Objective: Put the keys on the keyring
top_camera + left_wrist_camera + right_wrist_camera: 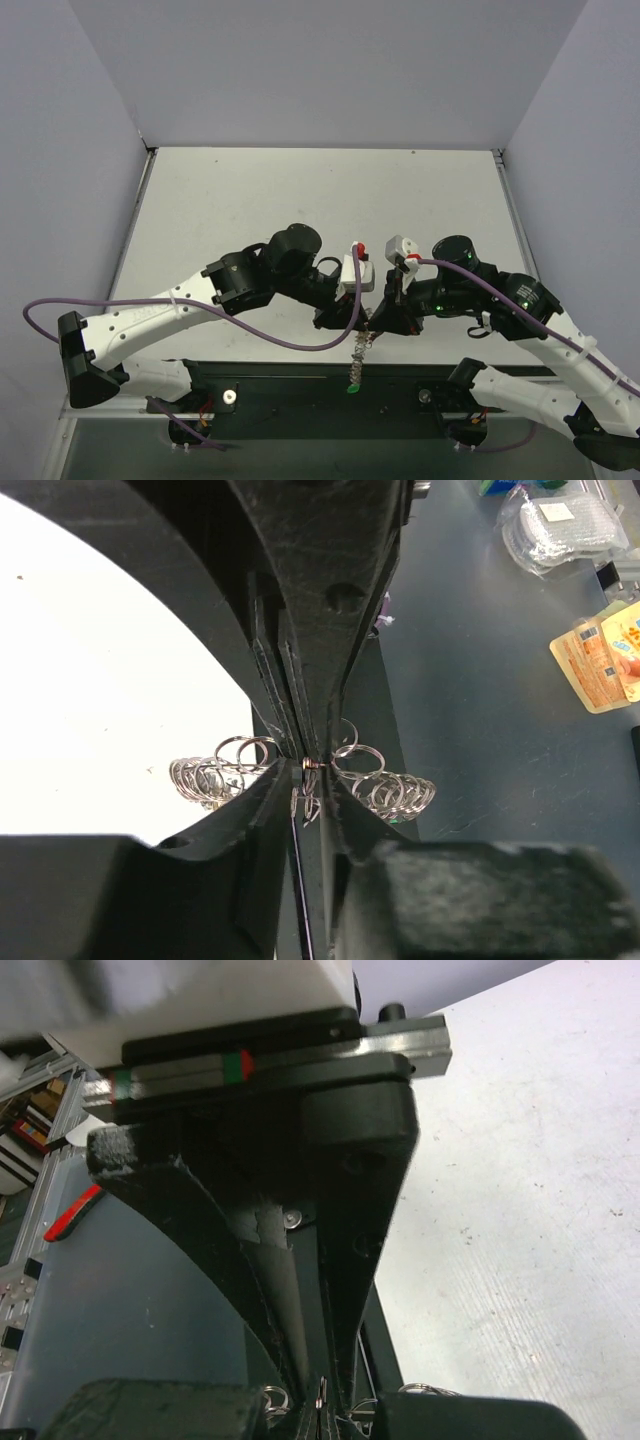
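- The keyring (385,788) is a silvery metal ring. Its rim is crowded with small round wire loops that fan out in bunches on either side of the fingers.
- It is held up in the air between the two arms, above the near edge of the table (300,200). From above it reads as a thin glinting string of loops hanging down, with a green tag (352,388) at its lower end.
- The right gripper (320,1400) is closed tight, a sliver of the ring's wire pinched between its tips.
- The left gripper (312,805) faces it tip to tip. Its jaws stand narrow with ring wire in the gap, though I cannot tell whether the pads press on it.
- Both claws are matt black plastic, scuffed and wedge-shaped, and they hide the middle of the ring.
- The table is white and lightly speckled, with a dark base strip (300,395) along its near side.
- Purple cables (250,325) loop along the arms.
- Beyond the left claw lie a clear plastic bag (560,525) and a yellow packet (600,660), well apart from the ring.
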Action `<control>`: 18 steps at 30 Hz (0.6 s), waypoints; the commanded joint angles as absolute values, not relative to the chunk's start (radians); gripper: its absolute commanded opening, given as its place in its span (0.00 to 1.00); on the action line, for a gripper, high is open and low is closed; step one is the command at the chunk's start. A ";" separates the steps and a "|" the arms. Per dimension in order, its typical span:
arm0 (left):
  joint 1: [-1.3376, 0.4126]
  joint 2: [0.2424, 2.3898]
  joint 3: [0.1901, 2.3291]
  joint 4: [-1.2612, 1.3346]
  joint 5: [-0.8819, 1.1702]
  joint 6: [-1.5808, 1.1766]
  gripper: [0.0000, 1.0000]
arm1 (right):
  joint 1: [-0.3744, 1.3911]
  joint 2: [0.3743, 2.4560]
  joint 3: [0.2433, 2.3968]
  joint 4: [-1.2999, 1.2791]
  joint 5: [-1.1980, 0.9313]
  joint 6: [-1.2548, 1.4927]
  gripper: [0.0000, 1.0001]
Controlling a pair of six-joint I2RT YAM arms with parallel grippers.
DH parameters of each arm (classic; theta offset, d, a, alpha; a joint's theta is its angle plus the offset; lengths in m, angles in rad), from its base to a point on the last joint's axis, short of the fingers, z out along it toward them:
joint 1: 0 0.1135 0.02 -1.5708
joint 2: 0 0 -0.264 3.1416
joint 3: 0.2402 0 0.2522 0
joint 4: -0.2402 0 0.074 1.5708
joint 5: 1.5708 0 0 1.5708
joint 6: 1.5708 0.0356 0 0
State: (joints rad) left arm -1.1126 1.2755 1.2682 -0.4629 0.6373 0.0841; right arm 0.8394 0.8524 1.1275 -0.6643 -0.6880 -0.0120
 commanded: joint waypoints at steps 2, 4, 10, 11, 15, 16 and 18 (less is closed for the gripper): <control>-1.111 1.285 1.287 -0.434 0.666 0.091 0.33 | 0.845 0.833 1.150 -0.598 -0.690 -0.014 0.00; -1.112 1.284 1.279 -0.422 0.670 0.084 0.32 | 0.847 0.831 1.151 -0.597 -0.692 -0.014 0.00; -1.111 1.278 1.262 -0.387 0.675 0.071 0.00 | 0.845 0.838 1.146 -0.591 -0.699 -0.014 0.00; -1.111 1.275 1.256 -0.379 0.676 0.068 0.00 | 0.845 0.838 1.146 -0.591 -0.699 -0.014 0.00; -1.112 1.275 1.244 -0.353 0.667 0.052 0.00 | 0.847 0.827 1.146 -0.578 -0.680 -0.012 0.00; -1.112 1.267 1.236 -0.344 0.666 0.048 0.00 | 0.845 0.819 1.146 -0.574 -0.655 -0.008 0.00; -1.111 1.258 1.212 -0.307 0.646 0.032 0.00 | 0.845 0.789 1.141 -0.552 -0.628 -0.008 0.09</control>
